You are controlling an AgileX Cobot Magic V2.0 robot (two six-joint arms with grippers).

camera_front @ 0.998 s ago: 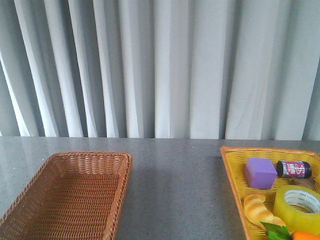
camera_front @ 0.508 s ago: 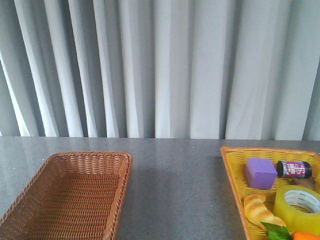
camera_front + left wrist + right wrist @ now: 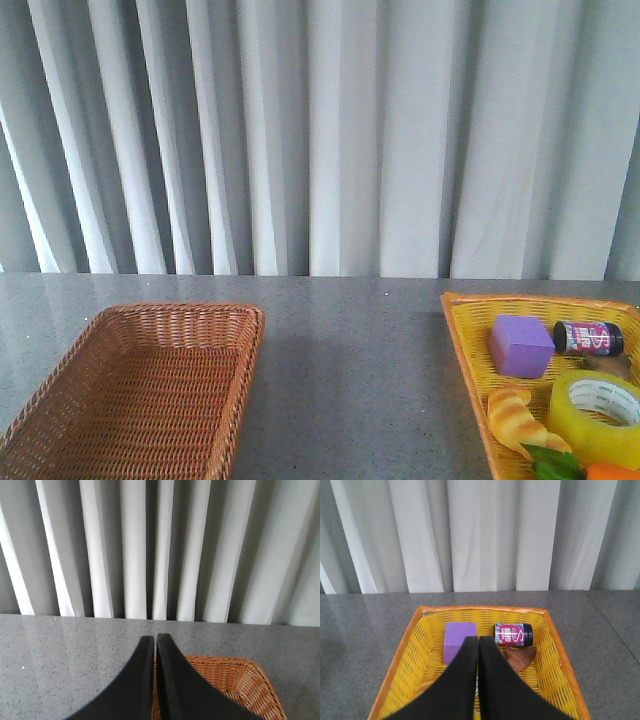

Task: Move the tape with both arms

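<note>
Tape [image 3: 596, 416] sits in the yellow basket [image 3: 466, 345] at the bench's right edge, beside the croissant [image 3: 520, 420] and near the purple block [image 3: 520, 346]. Left fingers [image 3: 154, 641] pressed together over the brown basket [image 3: 240, 677]; right fingers [image 3: 478, 641] pressed together above the yellow basket.

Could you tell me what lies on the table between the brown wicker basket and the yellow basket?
Nothing: in the front view only bare grey tabletop separates the brown wicker basket from the yellow basket.
</note>
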